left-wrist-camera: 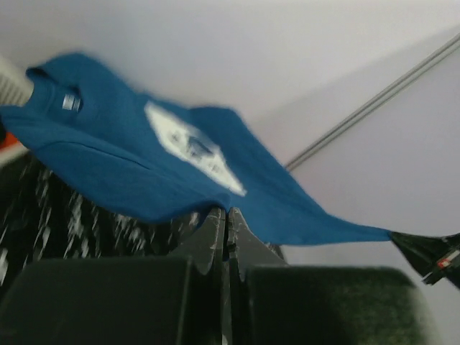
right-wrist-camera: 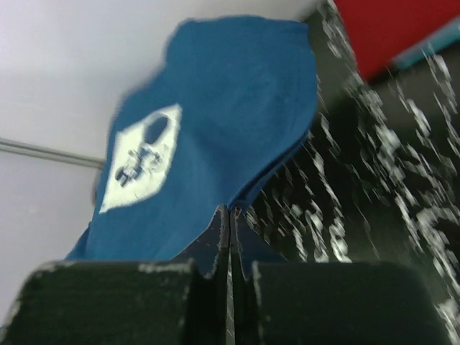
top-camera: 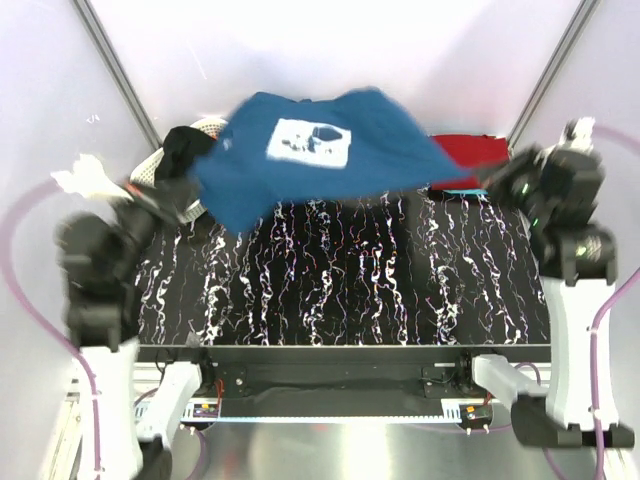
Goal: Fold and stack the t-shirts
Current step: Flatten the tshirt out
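The navy blue t-shirt (top-camera: 320,160), white chest print up, hangs stretched in the air over the back of the table between both grippers. My left gripper (top-camera: 188,203) is shut on its left edge; the left wrist view shows the shut jaws (left-wrist-camera: 228,213) pinching the cloth (left-wrist-camera: 144,165). My right gripper (top-camera: 492,182) is shut on its right edge; the right wrist view shows the jaws (right-wrist-camera: 231,210) closed on the cloth (right-wrist-camera: 215,136). The red t-shirt (top-camera: 470,150) lies at the back right on a turquoise one (top-camera: 462,190), of which only an edge shows.
A white lattice basket (top-camera: 160,160) with a dark cloth (top-camera: 185,145) in it stands at the back left. The black, white-streaked mat (top-camera: 340,280) covers the table. White walls with metal rails close in the back and sides.
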